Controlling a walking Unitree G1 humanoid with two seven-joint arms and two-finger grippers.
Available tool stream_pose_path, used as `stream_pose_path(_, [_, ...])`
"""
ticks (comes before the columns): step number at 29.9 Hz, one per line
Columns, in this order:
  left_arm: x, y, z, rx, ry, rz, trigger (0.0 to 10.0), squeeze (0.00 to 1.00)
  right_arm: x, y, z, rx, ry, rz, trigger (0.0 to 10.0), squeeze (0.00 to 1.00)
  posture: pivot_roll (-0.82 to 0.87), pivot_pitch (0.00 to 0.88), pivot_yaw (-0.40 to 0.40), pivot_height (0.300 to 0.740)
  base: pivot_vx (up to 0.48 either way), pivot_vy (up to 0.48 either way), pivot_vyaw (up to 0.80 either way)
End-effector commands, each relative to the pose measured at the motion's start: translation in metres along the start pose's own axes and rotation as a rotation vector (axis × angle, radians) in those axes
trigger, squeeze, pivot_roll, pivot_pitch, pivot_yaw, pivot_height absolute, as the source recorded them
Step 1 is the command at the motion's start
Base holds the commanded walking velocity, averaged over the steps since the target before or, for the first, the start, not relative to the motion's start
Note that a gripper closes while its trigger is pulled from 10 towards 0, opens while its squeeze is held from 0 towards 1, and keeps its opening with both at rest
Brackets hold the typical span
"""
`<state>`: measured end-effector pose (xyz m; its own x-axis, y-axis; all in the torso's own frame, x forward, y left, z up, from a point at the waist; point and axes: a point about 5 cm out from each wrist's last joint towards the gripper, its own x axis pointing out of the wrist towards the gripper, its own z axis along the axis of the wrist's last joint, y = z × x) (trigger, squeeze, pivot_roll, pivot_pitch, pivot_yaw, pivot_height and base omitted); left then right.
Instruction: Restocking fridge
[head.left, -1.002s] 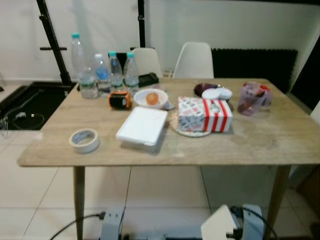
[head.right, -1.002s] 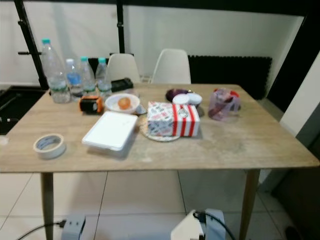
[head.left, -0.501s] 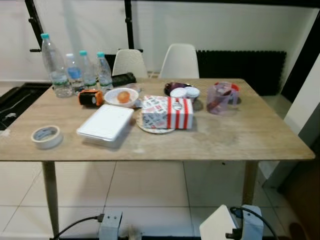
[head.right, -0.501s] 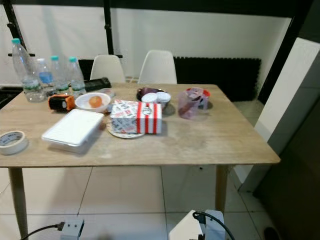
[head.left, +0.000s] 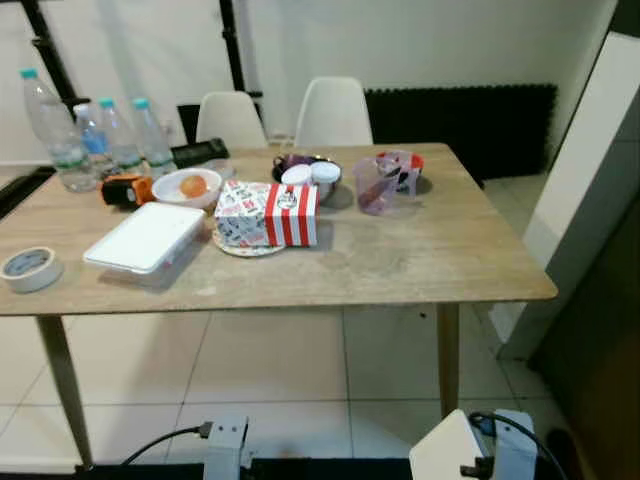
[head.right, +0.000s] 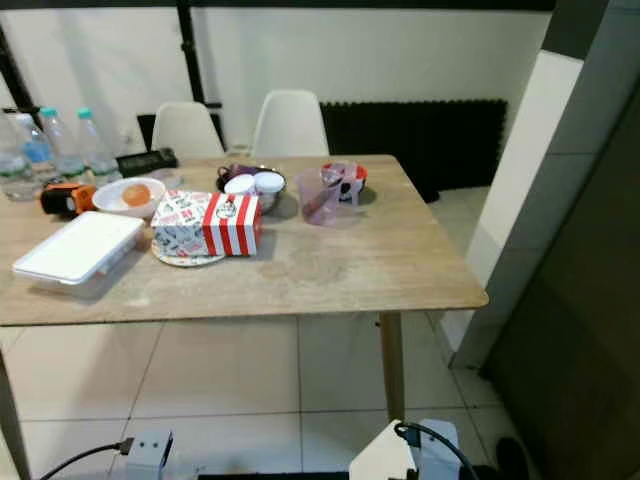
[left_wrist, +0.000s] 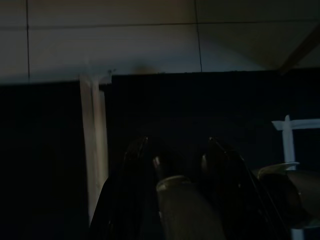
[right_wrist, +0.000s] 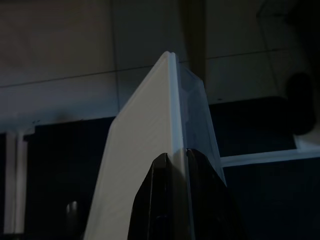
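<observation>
My right gripper (right_wrist: 175, 157) is shut on the edge of a flat white lidded container (right_wrist: 145, 150), held low at my side; a white corner of the container (head.left: 445, 455) shows at the bottom of the eye views. In the dark left wrist view my left gripper (left_wrist: 178, 157) hangs idle, its fingers a little apart with nothing between them. Ahead, the wooden table (head.left: 400, 260) carries a second white container (head.left: 146, 236), a red-and-white striped box (head.left: 266, 213), a bowl with an orange (head.left: 187, 186), several water bottles (head.left: 100, 140) and a clear measuring jug (head.left: 380, 183).
A tall white panel (head.left: 590, 170) with a dark surface (head.right: 590, 330) beside it stands on the right. Two white chairs (head.left: 330, 110) and a black radiator (head.left: 460, 125) sit behind the table. A tape roll (head.left: 30, 268) lies at its left edge. Parts of my own arms, with cables, show in front of the tiled floor.
The camera has swung to the right: the table and everything on it slid left in view, and the white panel and dark surface came in on the right.
</observation>
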<state>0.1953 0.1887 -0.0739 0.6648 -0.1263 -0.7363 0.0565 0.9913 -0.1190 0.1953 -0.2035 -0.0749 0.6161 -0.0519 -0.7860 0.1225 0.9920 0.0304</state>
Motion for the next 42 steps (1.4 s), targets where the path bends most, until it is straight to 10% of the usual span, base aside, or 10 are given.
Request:
stream_pose_path(1, [0.000, -0.001, -0.003, -0.012, 0.013, -0.005, 10.0, 0.00, 0.001, 0.001, 0.006, -0.005, -0.022, 0.005, 10.0, 0.00, -0.01, 0.000, -0.019, 0.740, 0.000, 0.480, 0.00])
stream_pose_path(42, [0.006, -0.021, 0.016, 0.164, -0.087, -0.031, 10.0, 0.00, 0.001, 0.000, 0.005, 0.004, -0.016, 0.005, 10.0, 0.00, -0.01, 0.000, -0.013, 0.740, 0.000, 0.129, -0.15])
